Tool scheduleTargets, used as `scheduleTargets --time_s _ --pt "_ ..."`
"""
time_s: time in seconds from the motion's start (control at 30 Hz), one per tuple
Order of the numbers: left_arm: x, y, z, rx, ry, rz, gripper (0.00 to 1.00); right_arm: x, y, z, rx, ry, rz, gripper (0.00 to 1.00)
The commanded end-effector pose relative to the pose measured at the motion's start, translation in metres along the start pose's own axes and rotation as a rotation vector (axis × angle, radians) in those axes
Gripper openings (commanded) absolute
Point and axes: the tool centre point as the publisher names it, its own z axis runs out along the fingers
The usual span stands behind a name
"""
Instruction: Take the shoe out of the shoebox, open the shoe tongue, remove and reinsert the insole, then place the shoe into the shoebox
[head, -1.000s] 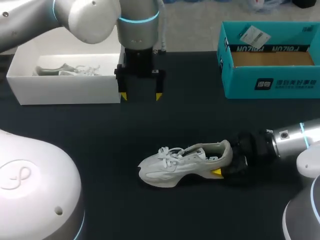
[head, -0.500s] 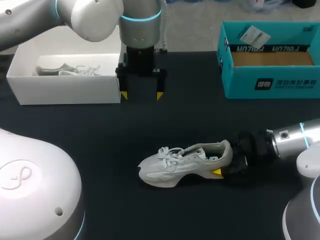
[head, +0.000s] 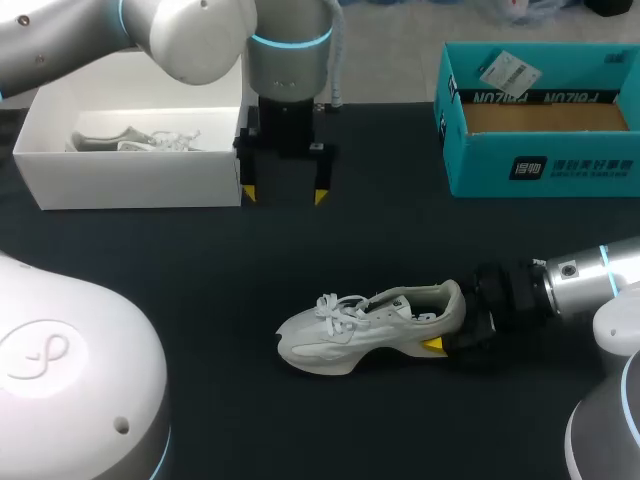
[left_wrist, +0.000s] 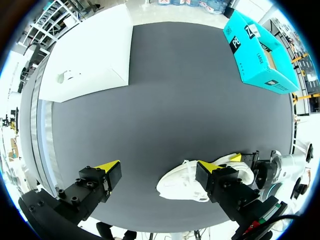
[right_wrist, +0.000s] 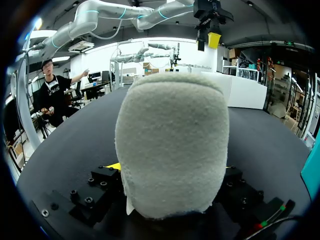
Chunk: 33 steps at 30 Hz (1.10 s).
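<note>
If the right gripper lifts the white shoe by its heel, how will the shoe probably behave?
The shoe looks like a light sneaker with a thick sole, so it should probably stay fairly stiff. Held only at the heel by the right gripper, its toe may sag downward. The loose laces will likely dangle.
</note>
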Motion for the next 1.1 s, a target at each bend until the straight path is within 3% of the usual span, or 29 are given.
scheduleTargets --time_s 0.03,0.27,0.5,0.8,1.1 --pt "0.023 0.015 -0.005 0.03 -0.042 -0.007 1.0 0.0 0.0 0.001 0.003 -0.003 -0.001 0.0" --pt "0.056 0.038 0.002 -0.001 -0.07 -0.085 1.0 0.0 0.0 0.001 0.003 -0.003 -0.001 0.0" --pt "0.072 0.067 0.004 0.035 -0.049 -0.114 1.0 0.0 0.0 0.001 0.003 -0.003 -0.001 0.0" --pt "0.096 0.1 0.019 0.024 -0.077 -0.06 1.0 0.0 0.0 0.001 0.003 -0.003 -0.001 0.0" --pt "0.13 0.108 0.042 0.035 -0.13 -0.026 1.0 0.0 0.0 0.001 0.003 -0.003 -0.001 0.0"
